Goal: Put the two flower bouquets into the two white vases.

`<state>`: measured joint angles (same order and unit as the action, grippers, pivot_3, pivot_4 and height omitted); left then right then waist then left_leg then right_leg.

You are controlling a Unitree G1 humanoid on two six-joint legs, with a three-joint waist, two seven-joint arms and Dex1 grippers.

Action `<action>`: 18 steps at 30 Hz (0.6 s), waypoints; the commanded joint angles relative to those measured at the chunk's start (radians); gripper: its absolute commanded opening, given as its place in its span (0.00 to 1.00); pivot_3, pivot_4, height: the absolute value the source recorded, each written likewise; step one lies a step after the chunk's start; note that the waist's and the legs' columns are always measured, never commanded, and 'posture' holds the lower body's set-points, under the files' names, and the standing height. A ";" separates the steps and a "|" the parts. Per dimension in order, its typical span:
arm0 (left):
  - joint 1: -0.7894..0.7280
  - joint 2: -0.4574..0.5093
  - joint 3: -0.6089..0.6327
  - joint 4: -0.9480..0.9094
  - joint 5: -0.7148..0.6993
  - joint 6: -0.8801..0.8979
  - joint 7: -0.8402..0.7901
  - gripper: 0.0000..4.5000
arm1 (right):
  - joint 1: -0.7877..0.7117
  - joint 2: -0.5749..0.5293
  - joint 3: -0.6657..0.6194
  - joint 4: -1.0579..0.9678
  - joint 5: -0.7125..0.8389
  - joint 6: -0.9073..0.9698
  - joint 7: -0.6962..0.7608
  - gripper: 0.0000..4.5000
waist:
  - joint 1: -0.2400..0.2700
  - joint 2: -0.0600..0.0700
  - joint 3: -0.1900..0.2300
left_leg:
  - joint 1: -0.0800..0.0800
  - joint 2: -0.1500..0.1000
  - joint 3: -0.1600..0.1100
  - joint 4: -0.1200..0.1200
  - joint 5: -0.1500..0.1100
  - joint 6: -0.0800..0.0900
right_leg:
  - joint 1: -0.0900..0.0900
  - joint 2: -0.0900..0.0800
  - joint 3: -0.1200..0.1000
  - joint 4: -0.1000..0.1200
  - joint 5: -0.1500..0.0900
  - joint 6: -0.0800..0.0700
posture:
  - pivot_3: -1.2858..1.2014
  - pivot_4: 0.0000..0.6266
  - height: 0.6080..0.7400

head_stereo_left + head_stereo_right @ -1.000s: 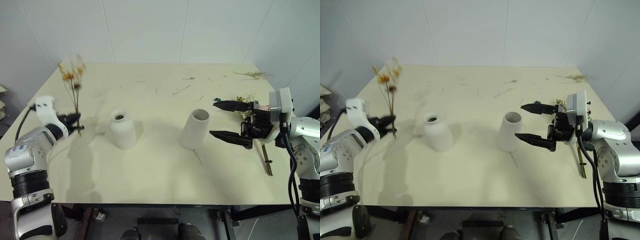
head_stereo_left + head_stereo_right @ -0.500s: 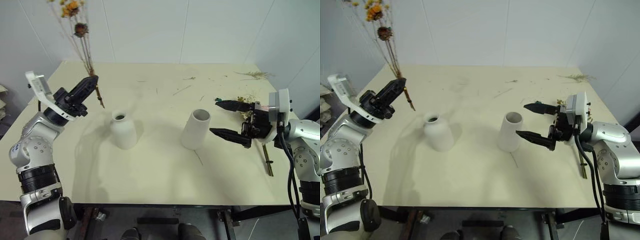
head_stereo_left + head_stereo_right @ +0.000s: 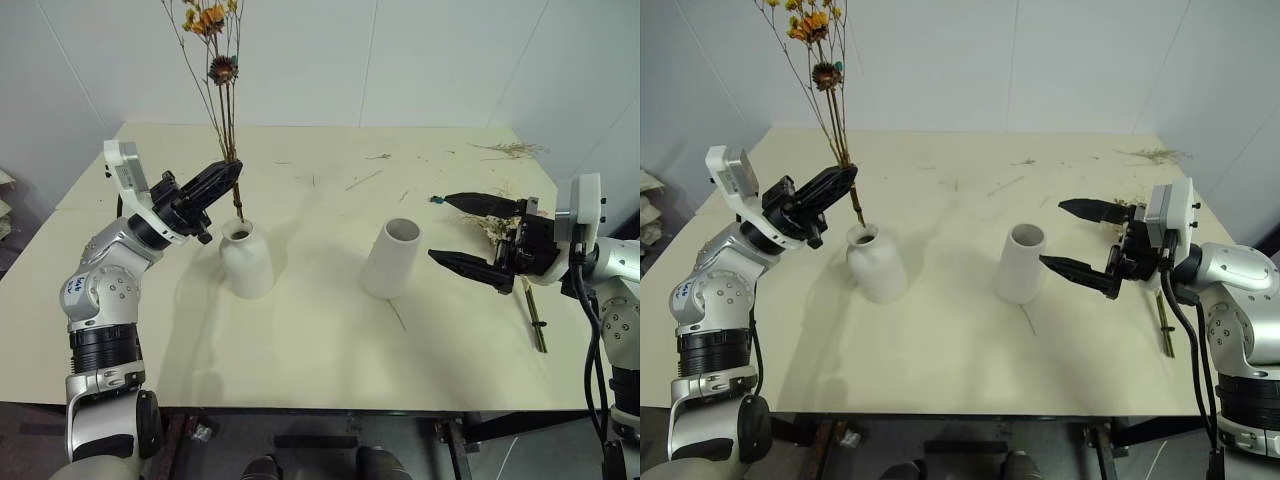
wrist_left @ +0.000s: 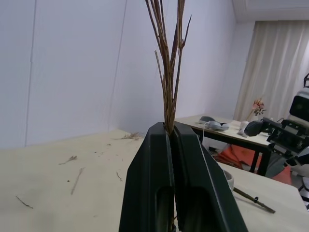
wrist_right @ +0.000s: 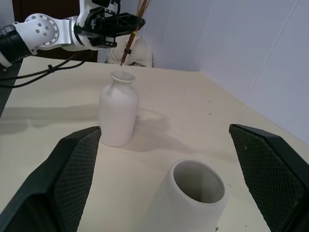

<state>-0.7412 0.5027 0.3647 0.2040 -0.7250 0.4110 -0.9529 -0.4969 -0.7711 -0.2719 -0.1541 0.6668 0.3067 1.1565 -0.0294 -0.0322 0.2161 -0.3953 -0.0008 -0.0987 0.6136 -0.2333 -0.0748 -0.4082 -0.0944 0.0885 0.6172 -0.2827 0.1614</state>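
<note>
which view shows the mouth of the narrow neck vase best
The right wrist view: the narrow-neck vase stands in side profile, its rim open to the camera, with the dried sprig bunch hanging above it. Both eye views show the mouth smaller, from above, with the stem tips right at it.

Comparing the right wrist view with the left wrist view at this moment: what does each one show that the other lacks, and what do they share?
Right wrist view alone: the squat narrow-necked vase, the cylinder vase with its open mouth, and the right gripper with its fingers wide apart.

Left wrist view alone: a second table off in the room.

Shared: the left gripper, shut on the dried sprig bunch, and the cream table.
</note>
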 commanded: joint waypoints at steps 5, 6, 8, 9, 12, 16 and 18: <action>0.020 -0.013 -0.004 0.032 0.021 -0.079 -0.020 0.00 | 0.008 -0.018 -0.043 -0.044 0.027 0.001 -0.024 1.00 | 0.001 0.000 0.000 | 0.000 0.000 0.000 0.000 0.000 0.000 | 0.000 0.000 0.000 0.000 0.000 0.000 | 0.52 0.24 1.00; 0.028 -0.025 -0.006 0.051 0.031 -0.108 -0.029 0.00 | 0.011 -0.019 -0.045 -0.047 0.026 0.000 -0.026 1.00 | 0.001 0.000 0.000 | 0.000 0.000 0.000 0.000 0.000 0.000 | 0.000 0.000 0.000 0.000 0.000 0.000 | 0.52 0.24 1.00; 0.040 -0.048 -0.009 0.085 0.044 -0.149 -0.040 0.00 | 0.016 -0.020 -0.050 -0.053 0.029 0.003 -0.032 1.00 | 0.001 0.000 0.000 | 0.000 0.000 0.000 0.000 0.000 0.000 | 0.000 0.000 0.000 0.000 0.000 0.000 | 0.52 0.24 1.00; 0.044 -0.055 -0.008 0.098 0.043 -0.158 -0.045 0.00 | 0.018 -0.020 -0.052 -0.056 0.030 0.004 -0.036 1.00 | 0.001 0.000 0.000 | 0.000 0.000 0.000 0.000 0.000 0.000 | 0.000 0.000 0.000 0.000 0.000 0.000 | 0.52 0.24 1.00; 0.059 -0.061 -0.011 0.123 0.053 -0.185 -0.058 0.00 | 0.026 -0.021 -0.056 -0.066 0.033 0.008 -0.044 1.00 | 0.000 0.000 0.000 | 0.000 0.000 0.000 0.000 0.000 0.000 | 0.000 0.000 0.000 0.000 0.000 0.000 | 0.52 0.24 1.00; 0.065 -0.061 -0.004 0.153 0.062 -0.226 -0.063 0.00 | 0.033 -0.021 -0.060 -0.078 0.040 0.012 -0.057 1.00 | 0.001 0.000 0.000 | 0.000 0.000 0.000 0.000 0.000 0.000 | 0.000 0.000 0.000 0.000 0.000 0.000 | 0.52 0.24 1.00; 0.058 -0.063 -0.002 0.176 0.068 -0.253 -0.066 0.00 | 0.034 -0.020 -0.058 -0.079 0.040 0.012 -0.062 1.00 | 0.001 0.000 0.000 | 0.000 0.000 0.000 0.000 0.000 0.000 | 0.000 0.000 0.000 0.000 0.000 0.000 | 0.52 0.24 1.00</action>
<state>-0.6752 0.4354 0.3455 0.3802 -0.6618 0.1944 -1.0082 -0.4619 -0.7713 -0.2924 -0.1988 0.6886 0.3221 1.1031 -0.0284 -0.0322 0.2161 -0.3954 -0.0009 -0.0988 0.6136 -0.2333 -0.0746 -0.4081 -0.0944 0.0885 0.6169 -0.2827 0.1614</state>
